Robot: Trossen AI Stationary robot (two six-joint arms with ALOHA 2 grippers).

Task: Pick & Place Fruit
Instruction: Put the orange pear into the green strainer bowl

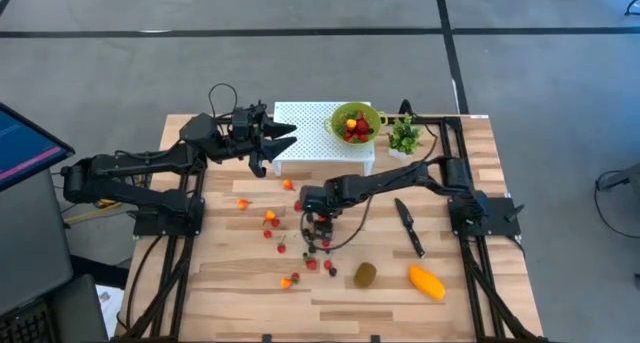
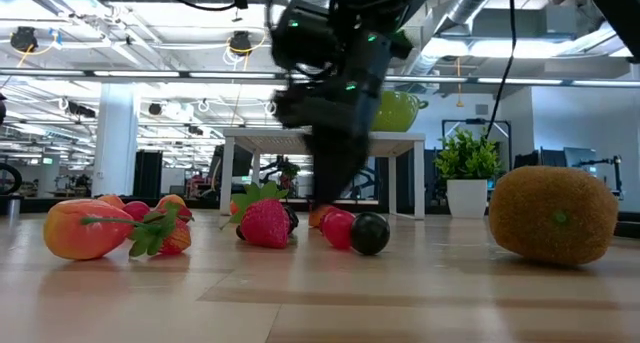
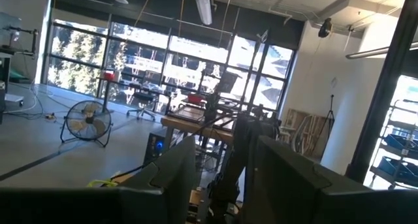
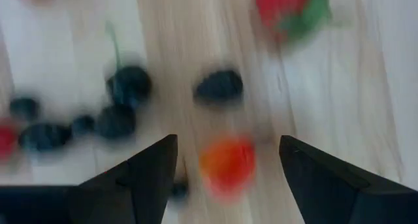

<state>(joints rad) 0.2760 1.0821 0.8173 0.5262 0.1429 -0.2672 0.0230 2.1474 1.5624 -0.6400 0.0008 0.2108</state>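
Over the counter [image 1: 450, 293] from above, the right end effector [image 1: 318, 226] hangs above scattered fruit [image 1: 272, 219]; the left end effector [image 1: 275, 143] waits, parted and empty, by the white stand [image 1: 330, 153]. At the right wrist, fingers [image 4: 147, 172] are spread around an orange-red berry [image 4: 227, 164]; closing off-centre could flick it away.

Berries [image 1: 312, 251] crowd the surface [image 1: 230, 293] under my right fingers [image 4: 153, 168], one orange piece [image 4: 227, 164] in the gap between them. Kiwi [image 1: 365, 274], mango [image 1: 426, 281] and knife [image 1: 409, 226] block my right side; left of the berries lies more small fruit.
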